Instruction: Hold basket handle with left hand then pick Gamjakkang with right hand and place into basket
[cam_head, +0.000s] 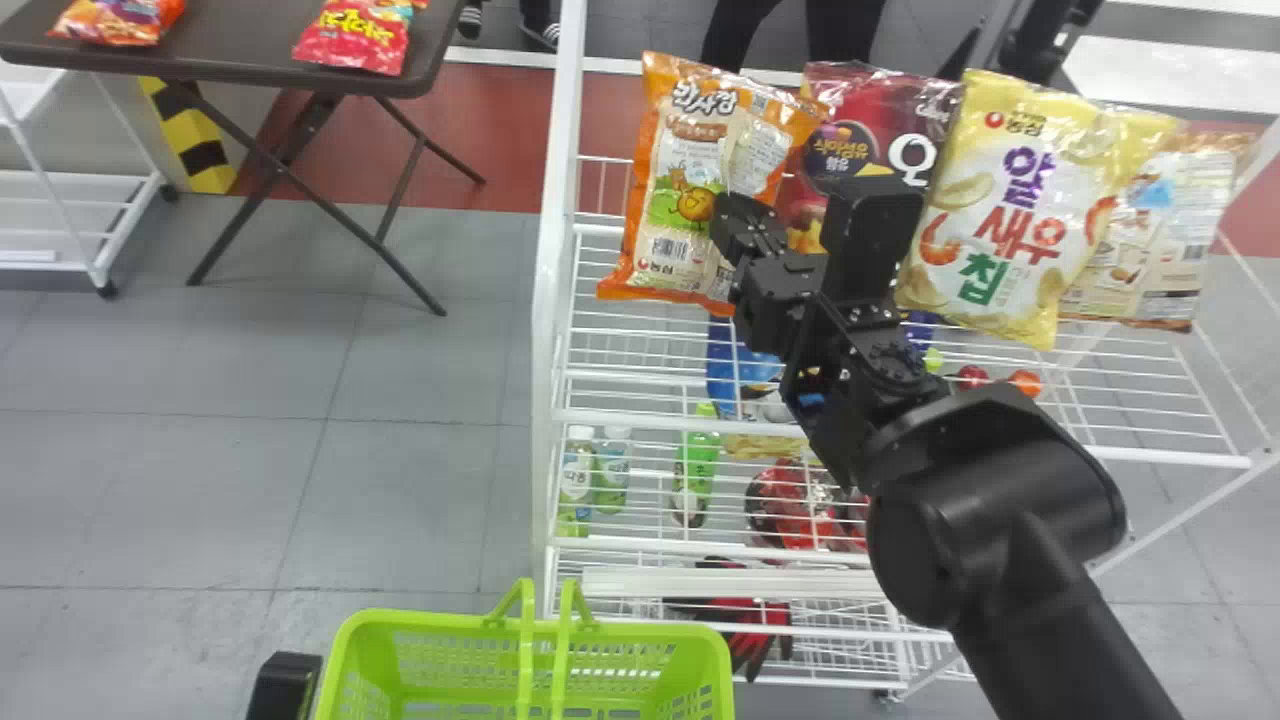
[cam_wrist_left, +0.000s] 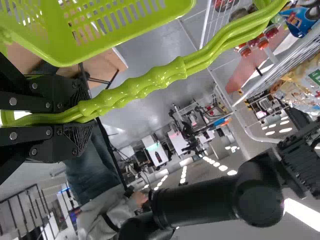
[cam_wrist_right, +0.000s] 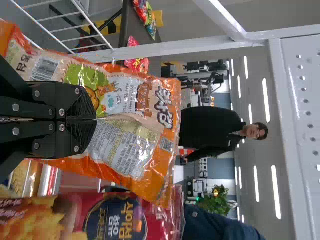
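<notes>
Pinching a fold of the orange and cream shiny snack bag (cam_head: 665, 195), the right gripper (cam_head: 722, 218) has its two black fingers pressed close. That bag, the Gamjakkang, is up at the far left corner of the white wire rack (cam_head: 552, 330), just beside a dark red snack bag (cam_head: 870, 95). Next along the row come a yellow bag with shrimp on it (cam_head: 1020, 215) and a tan see-through bag (cam_head: 1165, 235), near the far right corner.

Lower in the rack, a green bottle (cam_head: 697, 465) and two clear bottles with green bottoms are near the left edge. Red and black gloves (cam_head: 745, 625) lie lower still.

By the rack's near left corner is a bright green plastic basket (cam_head: 660, 635). Its wavy green handle (cam_wrist_left: 150, 81) is squeezed between the fingers of the left gripper (cam_head: 285, 687).

Across the grey tile floor (cam_head: 430, 380), a dark folding table (cam_head: 230, 68) has a red snack pack (cam_head: 355, 38) near its right corner. Behind it are a red floor band (cam_head: 480, 165) and a yellow and black striped block (cam_head: 195, 140).
</notes>
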